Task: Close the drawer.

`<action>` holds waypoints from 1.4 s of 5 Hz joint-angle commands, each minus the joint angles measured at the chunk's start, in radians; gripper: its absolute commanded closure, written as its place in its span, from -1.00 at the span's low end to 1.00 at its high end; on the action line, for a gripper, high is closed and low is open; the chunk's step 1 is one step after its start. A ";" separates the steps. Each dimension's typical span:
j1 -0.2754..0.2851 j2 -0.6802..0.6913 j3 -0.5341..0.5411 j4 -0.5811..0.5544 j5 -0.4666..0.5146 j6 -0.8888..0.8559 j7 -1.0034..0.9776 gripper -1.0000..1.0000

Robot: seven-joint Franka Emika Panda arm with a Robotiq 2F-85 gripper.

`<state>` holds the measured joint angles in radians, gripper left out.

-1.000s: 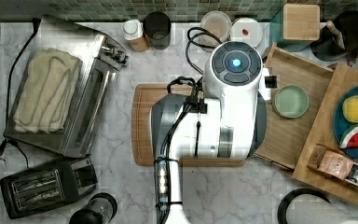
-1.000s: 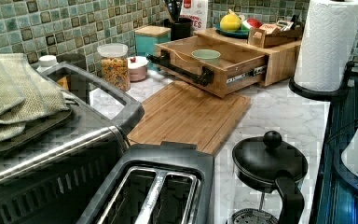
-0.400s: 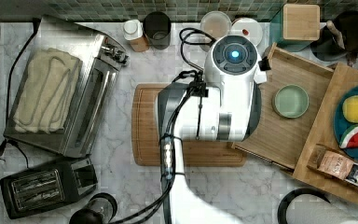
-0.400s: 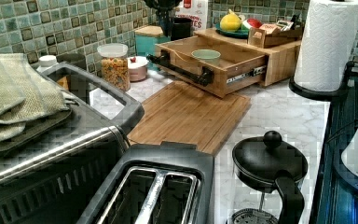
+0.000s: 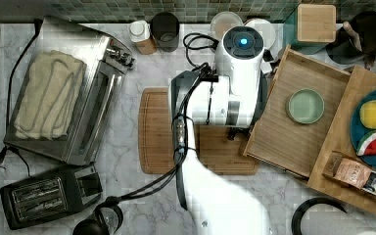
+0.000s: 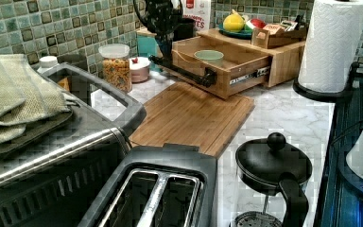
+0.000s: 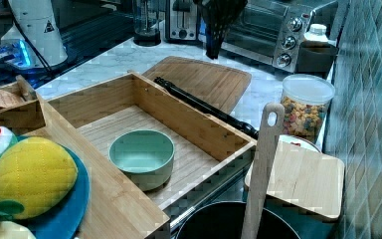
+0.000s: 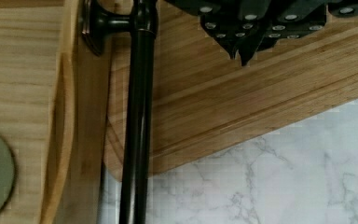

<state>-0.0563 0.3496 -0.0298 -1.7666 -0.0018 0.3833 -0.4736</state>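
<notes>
Drawer (image 5: 301,120): pulled out over the tabletop's back corner, holding a bowl (image 7: 142,152). Tool (image 8: 240,55): clenched, empty, beside the handle (image 8: 137,116). Step: approach. Next: press the front inward.

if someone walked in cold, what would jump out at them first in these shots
Probably the drawer, pulled wide open out of its bamboo unit with a pale green bowl sitting inside it. Next, the white robot arm, reaching over the cutting board with its end effector shut, beside the drawer's dark bar handle. At the top view's left, a silver toaster oven with a folded towel on top.
</notes>
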 commanded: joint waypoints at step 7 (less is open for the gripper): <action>-0.015 0.189 -0.071 0.167 0.015 0.196 0.060 1.00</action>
<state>-0.0728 0.5615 -0.0682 -1.7002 0.0259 0.5679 -0.4526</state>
